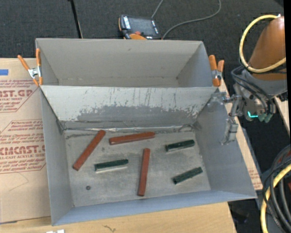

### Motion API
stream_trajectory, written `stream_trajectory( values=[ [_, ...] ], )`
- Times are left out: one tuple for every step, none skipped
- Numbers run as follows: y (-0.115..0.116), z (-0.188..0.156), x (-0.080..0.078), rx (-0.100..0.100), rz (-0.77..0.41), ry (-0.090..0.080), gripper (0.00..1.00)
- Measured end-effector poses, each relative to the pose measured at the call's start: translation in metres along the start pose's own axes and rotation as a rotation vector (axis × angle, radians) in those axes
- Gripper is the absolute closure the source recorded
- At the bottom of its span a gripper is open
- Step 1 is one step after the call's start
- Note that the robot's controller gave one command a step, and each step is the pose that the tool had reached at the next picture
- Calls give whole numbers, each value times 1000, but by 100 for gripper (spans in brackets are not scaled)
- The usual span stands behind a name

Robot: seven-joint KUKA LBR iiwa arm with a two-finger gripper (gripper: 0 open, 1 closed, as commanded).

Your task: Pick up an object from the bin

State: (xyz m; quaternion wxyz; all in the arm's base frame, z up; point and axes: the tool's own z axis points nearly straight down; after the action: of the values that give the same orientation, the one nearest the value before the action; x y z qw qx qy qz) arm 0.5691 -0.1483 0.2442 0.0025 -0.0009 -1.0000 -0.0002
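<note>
Grey metal bin, six small bars scattered on its floor, none touching.

- Far left: slanted red-brown bar, its upper end toward the back.
- Next, nearer the front: left green bar, laid level.
- Toward the back wall: level red-brown bar.
- Centre: steep red-brown bar, running front to back.
- Right of centre: upper green bar; nearer the front, lower green bar, tilted.
- Far right: end effector, noted above the bin's right wall, apart from every bar.

The upper green bar lies nearest, to its left and lower down. Whether the end effector is released or clenched cannot be told.
</note>
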Motion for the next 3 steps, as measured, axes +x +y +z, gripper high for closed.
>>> stream_trajectory(
  values=[
    [53,158,36,-2,-78,2,0],
    [61,176,75,0,-123,-4,0],
    [61,175,73,1,-124,-5,100]
  ],
)
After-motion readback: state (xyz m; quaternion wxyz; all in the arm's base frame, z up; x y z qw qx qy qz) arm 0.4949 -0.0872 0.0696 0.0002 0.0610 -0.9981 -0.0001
